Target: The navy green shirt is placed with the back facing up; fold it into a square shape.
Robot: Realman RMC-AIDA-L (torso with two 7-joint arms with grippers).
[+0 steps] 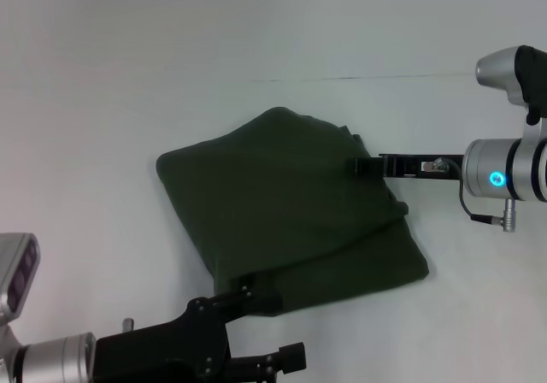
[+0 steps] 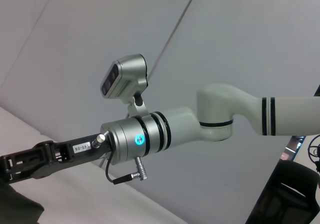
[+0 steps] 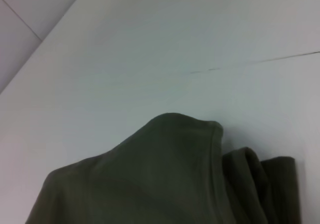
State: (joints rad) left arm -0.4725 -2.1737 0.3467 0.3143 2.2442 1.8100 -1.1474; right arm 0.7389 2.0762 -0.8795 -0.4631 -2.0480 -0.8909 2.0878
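Note:
The navy green shirt (image 1: 282,220) lies partly folded and skewed in the middle of the white table. From the right, my right gripper (image 1: 355,167) reaches in and is partly open at the shirt's right edge, where the cloth bunches. The right wrist view shows a raised fold of the shirt (image 3: 165,174) close up. My left gripper (image 1: 272,323) is at the shirt's near edge and stands open: one fingertip (image 1: 246,287) hovers above the hem, the other (image 1: 293,356) sits clear of the cloth. The left wrist view shows the right arm's gripper (image 2: 22,165) and a corner of the shirt (image 2: 12,209).
A white table (image 1: 102,101) surrounds the shirt on all sides. A thin seam (image 1: 359,78) runs across the far part of the table. The right arm's wrist (image 1: 504,173) hangs over the table's right side.

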